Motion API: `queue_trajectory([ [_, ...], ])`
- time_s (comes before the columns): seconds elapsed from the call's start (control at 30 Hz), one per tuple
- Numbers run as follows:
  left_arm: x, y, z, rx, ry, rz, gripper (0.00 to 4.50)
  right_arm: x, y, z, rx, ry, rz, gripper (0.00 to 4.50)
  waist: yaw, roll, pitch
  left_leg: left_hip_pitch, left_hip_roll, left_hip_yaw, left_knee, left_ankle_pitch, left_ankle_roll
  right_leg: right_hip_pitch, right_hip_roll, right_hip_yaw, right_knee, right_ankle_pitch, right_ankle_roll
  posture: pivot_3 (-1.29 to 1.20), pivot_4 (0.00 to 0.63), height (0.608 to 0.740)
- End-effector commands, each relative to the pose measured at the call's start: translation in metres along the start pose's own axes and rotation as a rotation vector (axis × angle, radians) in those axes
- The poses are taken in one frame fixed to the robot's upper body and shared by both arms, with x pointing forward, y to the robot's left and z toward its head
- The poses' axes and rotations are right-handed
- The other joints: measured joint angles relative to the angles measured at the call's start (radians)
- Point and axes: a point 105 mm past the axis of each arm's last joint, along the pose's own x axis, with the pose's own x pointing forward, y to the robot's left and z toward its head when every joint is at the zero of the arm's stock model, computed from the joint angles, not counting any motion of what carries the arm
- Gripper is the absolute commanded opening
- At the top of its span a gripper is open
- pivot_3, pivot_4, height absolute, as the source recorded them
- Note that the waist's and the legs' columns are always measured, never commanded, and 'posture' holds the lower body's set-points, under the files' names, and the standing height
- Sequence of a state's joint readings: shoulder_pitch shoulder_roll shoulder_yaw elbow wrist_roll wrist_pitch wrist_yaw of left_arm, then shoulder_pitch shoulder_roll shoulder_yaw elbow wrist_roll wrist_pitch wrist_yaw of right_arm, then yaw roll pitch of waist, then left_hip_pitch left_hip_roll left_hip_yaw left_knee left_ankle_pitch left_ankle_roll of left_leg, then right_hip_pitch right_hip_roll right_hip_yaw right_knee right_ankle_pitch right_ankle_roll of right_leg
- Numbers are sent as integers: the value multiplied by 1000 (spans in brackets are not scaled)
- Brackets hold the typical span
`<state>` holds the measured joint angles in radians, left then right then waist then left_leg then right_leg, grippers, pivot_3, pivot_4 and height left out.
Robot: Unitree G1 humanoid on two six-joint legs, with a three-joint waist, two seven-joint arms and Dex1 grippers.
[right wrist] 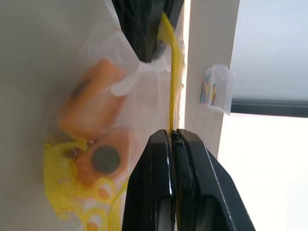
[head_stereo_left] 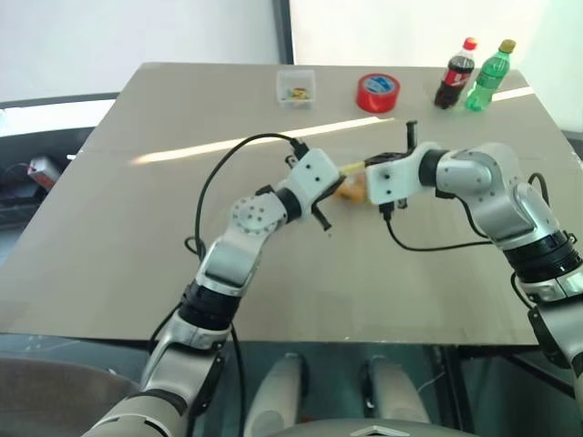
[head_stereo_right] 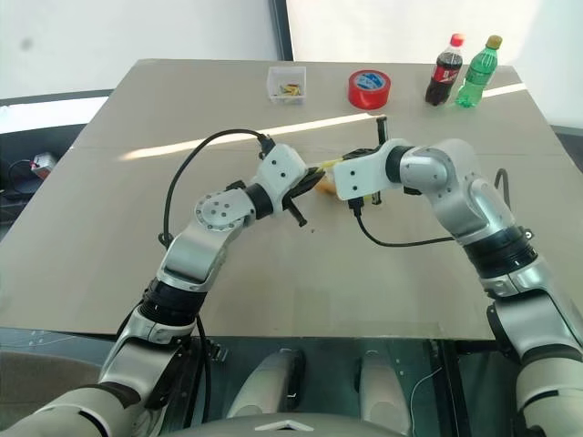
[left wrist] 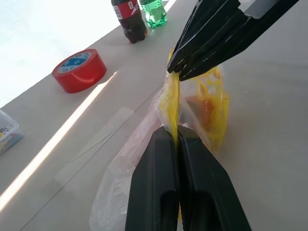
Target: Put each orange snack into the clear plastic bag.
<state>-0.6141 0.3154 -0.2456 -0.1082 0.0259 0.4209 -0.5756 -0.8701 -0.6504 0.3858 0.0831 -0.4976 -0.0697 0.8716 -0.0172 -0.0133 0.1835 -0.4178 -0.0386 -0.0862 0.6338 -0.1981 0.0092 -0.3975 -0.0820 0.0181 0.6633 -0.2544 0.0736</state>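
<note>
While my arms mostly hide clear plastic bag, both orange snacks inside; left gripper, right gripper pinching yellow strip.

Two robot hands meeting mid-table, left hand and right hand pinching a yellow-edged clear plastic bag. At twelve o'clock: small clear box, red tape roll, two bottles.

Table near side bare; far edge blocked by box, tape roll, two bottles.
</note>
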Motion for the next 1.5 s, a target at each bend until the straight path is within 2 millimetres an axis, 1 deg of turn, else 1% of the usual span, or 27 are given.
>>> queue_trajectory([
  [0.03, -2, 6, 16, 42, -58, 17, 0, -15, -14, -27, -7, 116, -63, 82, 1, 0, 0, 0, 0, 0, 0, 0, 0, 0, 0, 0, 0, 0, 0, 0, 150, 740],
  [0.23, -3, 7, 16, 46, -59, 17, 0, -26, -8, -56, 30, 208, -66, 82, 2, 0, 0, 0, 0, 0, 0, 0, 0, 0, 0, 0, 0, 0, 0, 0, 150, 740],
  [0.43, -6, 10, 15, 60, -58, 17, 0, -49, -6, -93, 59, 329, -76, 82, 2, 0, 0, 0, 0, 1, 0, 0, 0, 0, 0, 0, 0, 0, 0, 0, 150, 740],
  [0.57, -7, 9, 15, 72, -59, 2, 0, -63, 3, -115, 82, 402, -68, 82, 1, 0, 0, 0, 0, 1, 0, 0, 0, 0, 0, 0, 0, 0, 0, 0, 150, 740],
  [0.67, -7, 9, 14, 82, -57, -8, 0, -67, 8, -123, 93, 425, -68, 82, 1, 0, 0, 0, 0, 3, 0, 0, 0, 0, 0, 1, 0, 0, 0, 0, 150, 740],
  [0.8, -6, 11, 13, 103, -55, -18, 0, -68, 8, -126, 96, 431, -73, 82, 0, 0, 0, 0, 0, 3, 0, 0, 0, 0, 0, 1, 0, 0, 0, 0, 150, 740],
  [0.87, -2, 17, 16, 139, -76, -5, 0, -67, 3, -124, 93, 425, -108, 82, 1, 0, 0, 0, 0, 4, 0, 0, 0, 0, 0, 1, 0, 0, 0, 0, 150, 740],
  [0.93, 1, 29, 19, 190, -93, 33, 0, -67, -8, -124, 80, 425, -163, 82, 3, 0, 0, 0, 0, 4, 0, 0, 0, 0, 0, 1, 0, 0, 0, 0, 150, 740],
  [1.07, 1, 60, 38, 250, -157, 128, 0, -79, -36, -124, 48, 435, -284, 82, 3, 0, 0, 0, 0, 6, 0, 0, 0, 0, -1, 1, 0, 0, 0, 0, 150, 740],
  [1.2, -4, 75, 52, 311, -217, 171, 0, -94, -57, -120, 35, 432, -368, 82, 2, 0, 0, 0, 0, 6, -1, 1, -1, 0, -1, 1, -2, 0, 0, 0, 150, 740],
  [1.27, -7, 77, 57, 328, -249, 180, 0, -99, -61, -113, 69, 406, -396, 82, 1, 0, 0, -1, 0, 6, -2, 1, -1, -1, -1, 1, -2, 0, 0, 0, 150, 740],
  [1.3, -9, 74, 57, 336, -259, 175, 0, -100, -57, -109, 97, 387, -392, 82, 2, 0, 0, -1, 0, 7, -2, 1, -1, -1, -1, 1, -2, 0, 0, 0, 150, 740],
  [1.33, -11, 70, 54, 342, -257, 167, 0, -98, -50, -104, 135, 363, -374, 82, 3, 0, 0, -2, 0, 6, -2, 1, -1, -1, -1, 1, -2, 0, 0, 0, 150, 740],
  [1.4, -15, 60, 43, 340, -238, 146, 0, -97, -35, -95, 198, 334, -342, 82, 3, 0, 0, -2, 0, 6, -2, 0, 0, -1, -1, 1, -2, 0, 0, 0, 150, 740],
  [1.47, -21, 48, 26, 314, -194, 116, 0, -99, -14, -90, 253, 334, -290, 82, 3, 0, 0, -1, 0, 5, -1, -1, 2, -1, -1, 1, -2, 0, 0, 0, 150, 740],
  [1.5, -25, 32, 10, 277, -147, 61, 0, -102, 5, -87, 295, 342, -230, 82, 3, 0, 0, -1, 0, 4, -1, -2, 3, -1, -2, 1, -2, 0, 0, 0, 150, 740],
])
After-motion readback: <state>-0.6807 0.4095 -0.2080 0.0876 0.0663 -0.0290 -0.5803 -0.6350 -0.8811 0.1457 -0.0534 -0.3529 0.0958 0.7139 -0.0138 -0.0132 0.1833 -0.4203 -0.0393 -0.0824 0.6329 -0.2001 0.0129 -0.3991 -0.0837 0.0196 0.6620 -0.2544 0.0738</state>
